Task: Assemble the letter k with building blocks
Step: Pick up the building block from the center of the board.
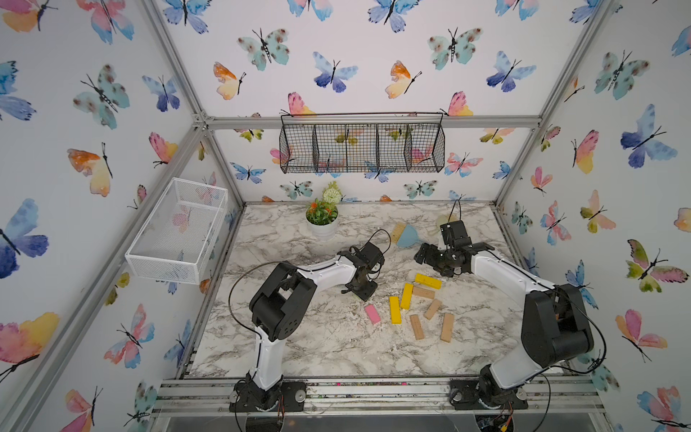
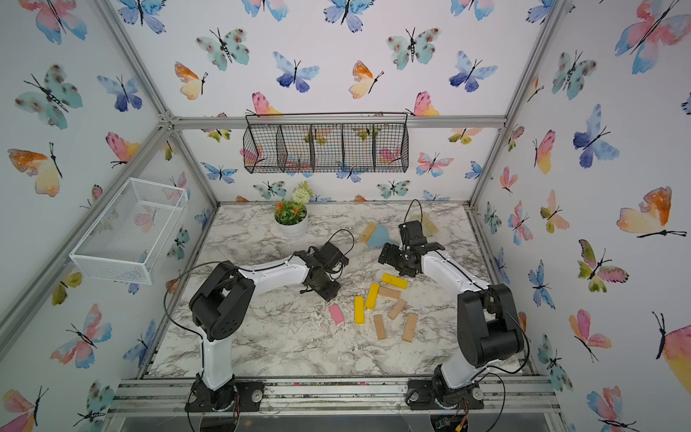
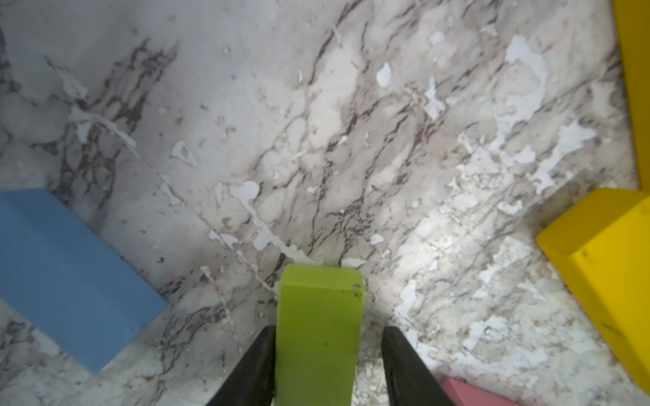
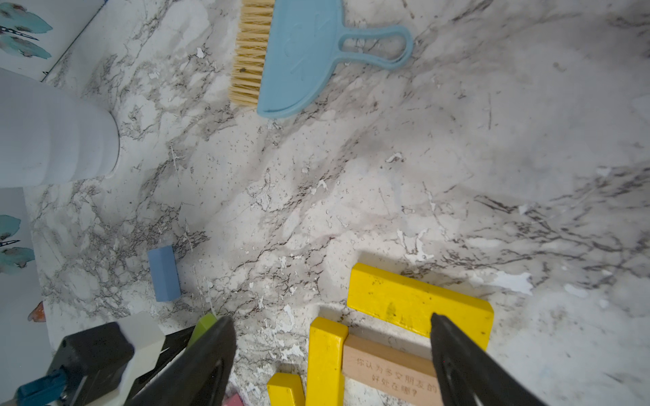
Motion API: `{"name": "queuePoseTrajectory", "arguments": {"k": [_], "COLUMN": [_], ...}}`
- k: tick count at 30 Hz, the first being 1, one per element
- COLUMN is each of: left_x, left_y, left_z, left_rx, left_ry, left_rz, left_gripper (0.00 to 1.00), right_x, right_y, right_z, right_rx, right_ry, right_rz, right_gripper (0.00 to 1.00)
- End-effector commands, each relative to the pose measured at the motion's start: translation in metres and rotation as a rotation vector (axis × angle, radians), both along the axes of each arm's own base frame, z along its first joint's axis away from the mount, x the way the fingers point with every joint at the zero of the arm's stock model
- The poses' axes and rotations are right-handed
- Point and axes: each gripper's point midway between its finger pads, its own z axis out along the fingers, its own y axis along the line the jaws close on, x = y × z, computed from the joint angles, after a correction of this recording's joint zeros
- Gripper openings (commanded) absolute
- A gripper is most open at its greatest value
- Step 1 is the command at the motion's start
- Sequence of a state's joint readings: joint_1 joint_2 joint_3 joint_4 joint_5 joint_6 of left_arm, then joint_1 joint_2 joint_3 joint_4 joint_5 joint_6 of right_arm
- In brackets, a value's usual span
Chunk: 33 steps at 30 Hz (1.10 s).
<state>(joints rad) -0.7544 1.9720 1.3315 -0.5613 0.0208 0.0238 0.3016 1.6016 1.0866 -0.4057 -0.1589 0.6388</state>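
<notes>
1. The left claw (image 3: 327, 330) has two black tapered fingers set either side of a matte lime-green block (image 3: 319, 298), a short squared bar standing on the table. One finger lies against its side and the other stands just off it, so the jaws are partly open, not clamped.
2. The left arm (image 1: 325, 269) has its elbow folded and its wrist bent down at the marble-patterned tabletop (image 3: 351, 123), whose film is chipped into white flakes.
3. The right claw (image 4: 330, 320) is spread wide and holds nothing. It is poised over a glossy yellow bar (image 4: 418, 305) and a tan wooden bar (image 4: 387, 372) printed with characters.
4. The right arm (image 1: 501, 276) reaches rearward, with its wrist turned toward 9 o'clock.
5. In a top view, from the left claw:
   - a pink block (image 1: 372, 314) lies at 5 o'clock
   - a second yellow bar (image 1: 395, 309) lies at 4 o'clock
   - a smooth blue dustpan (image 1: 407, 236) lies between 1 and 2 o'clock
6. A blue block (image 3: 67, 274) lies near the green one without touching it.
</notes>
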Motion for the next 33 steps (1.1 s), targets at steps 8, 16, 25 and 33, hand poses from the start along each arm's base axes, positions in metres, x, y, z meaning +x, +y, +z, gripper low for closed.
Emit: {"name": "queuePoseTrajectory", "arguments": {"k": [8,16,25,33], "left_x": [-0.003,0.022,0.021,0.006], "left_y": [0.005,0.009,0.04,0.049], "left_z": [-0.005,0.052,0.095,0.059], "left_rx": [0.057,-0.007,-0.202,-0.189], "left_ry": [0.002,-0.161,-0.183,-0.048], "left_rz": [0.002,0.172,0.575,0.723], "left_gripper": [0.36,0.28,0.29,0.28], "right_x": [-0.006,-0.007,-0.006,-0.005], "right_y": [-0.002,-0.002,0.002,0.003], "right_z": [-0.01,-0.013,-0.014,-0.009], "right_rx": [0.004,0.005,0.021,0.03], "right_ry": [0.033,0.039,0.045,0.037], "right_rz": [-0.012,-0.01,-0.004,-0.004], "right_gripper": [0.88,0.88,0.88,0.88]}}
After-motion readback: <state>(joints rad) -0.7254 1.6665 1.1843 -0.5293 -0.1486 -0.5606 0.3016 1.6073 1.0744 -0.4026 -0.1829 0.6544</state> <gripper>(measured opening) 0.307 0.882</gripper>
